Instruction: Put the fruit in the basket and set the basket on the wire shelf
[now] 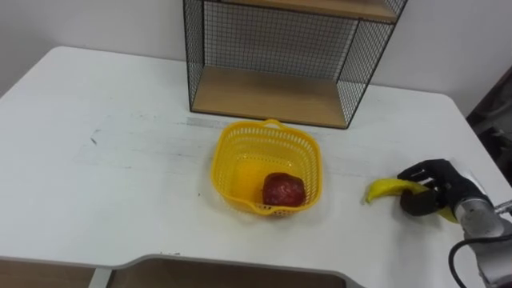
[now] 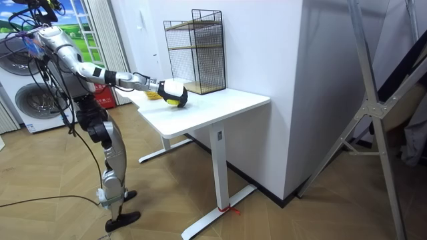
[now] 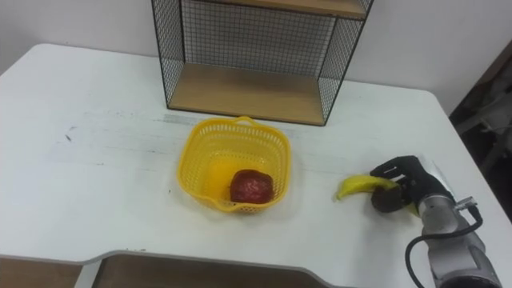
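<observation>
Your right hand sits at the right side of the white table, near the front edge, with its dark fingers curled round a banana. The yellow tip of the fruit pokes out to the left of the grip, toward the basket. The banana lies low at the tabletop; you cannot tell from the eye views whether it touches the surface.

The yellow basket stands near the middle of the table, well apart from the hand and to its left. Inside it lies one red fruit, against the near right wall.

The wire shelf stands at the far side of the table, just behind the basket — its lowest wooden board is bare.

In the room view the robot stands upright at the end of the table on the room view's left, one arm stretched out over the top with the hand closed on the banana. A washing machine stands behind it.
</observation>
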